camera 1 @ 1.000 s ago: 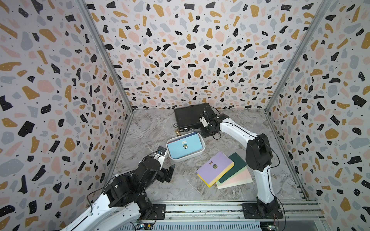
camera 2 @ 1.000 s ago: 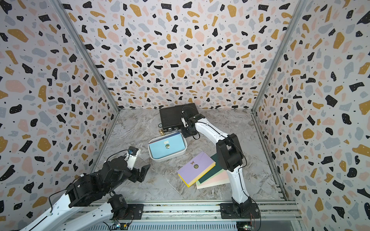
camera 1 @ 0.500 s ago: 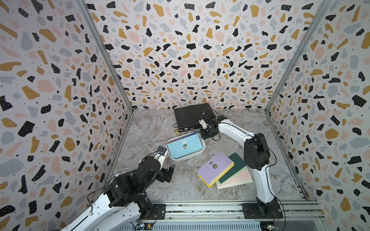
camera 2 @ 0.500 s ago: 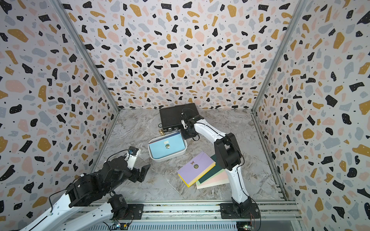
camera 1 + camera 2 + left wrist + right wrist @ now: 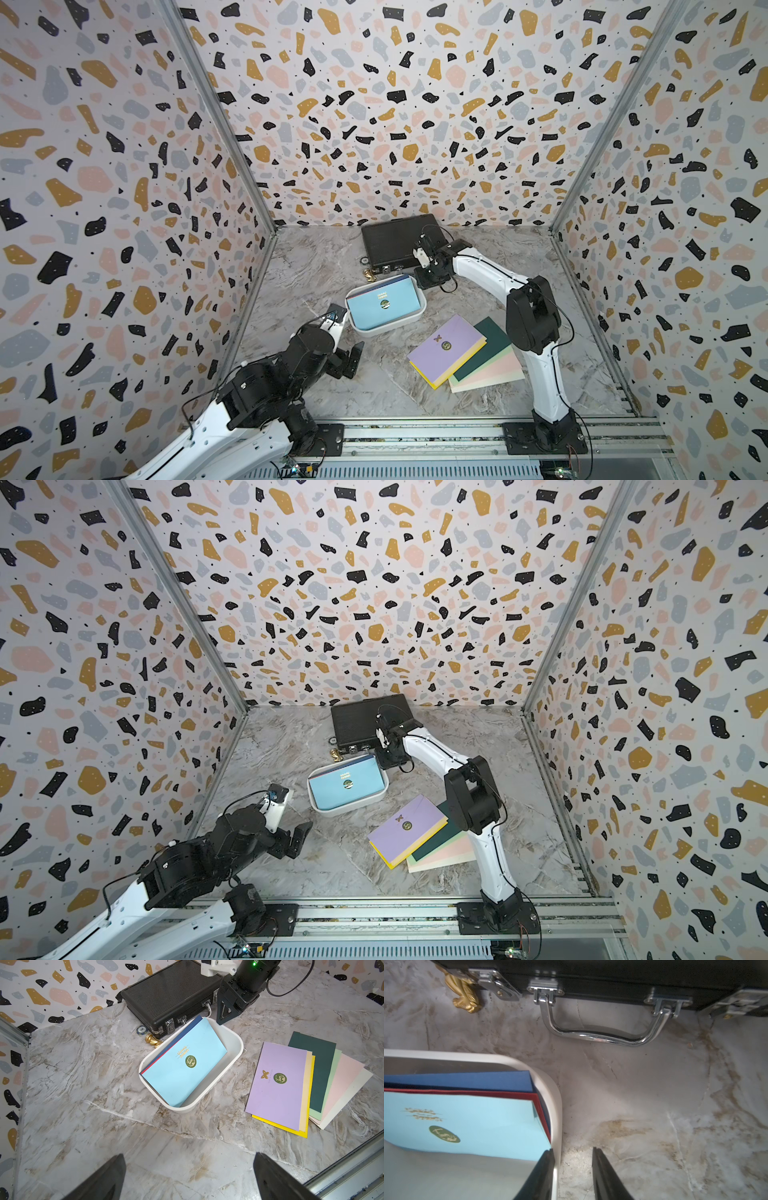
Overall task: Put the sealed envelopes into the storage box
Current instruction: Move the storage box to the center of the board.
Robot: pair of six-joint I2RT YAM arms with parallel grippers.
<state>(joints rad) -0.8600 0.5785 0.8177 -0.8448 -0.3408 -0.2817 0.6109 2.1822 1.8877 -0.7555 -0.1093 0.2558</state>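
White storage box [image 5: 388, 331] on counter [image 5: 374, 399] in both top views, blue envelope [image 5: 384, 305] uppermost inside; lilac-topped fan [image 5: 446, 348] waiting alongside. Right end effector [image 5: 420, 284] edged nearer box corner than a second back.

Left wrist: left end effector [image 5: 189, 1156] spread wide, empty, parked clear.

Right wrist: half-parted astride box wall, likely steadying; nothing visibly pinched.

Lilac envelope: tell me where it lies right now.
In a top view the lilac envelope lies topmost on the fanned stack on the table, on the robot's right side, just nearer the robot than the storage box.
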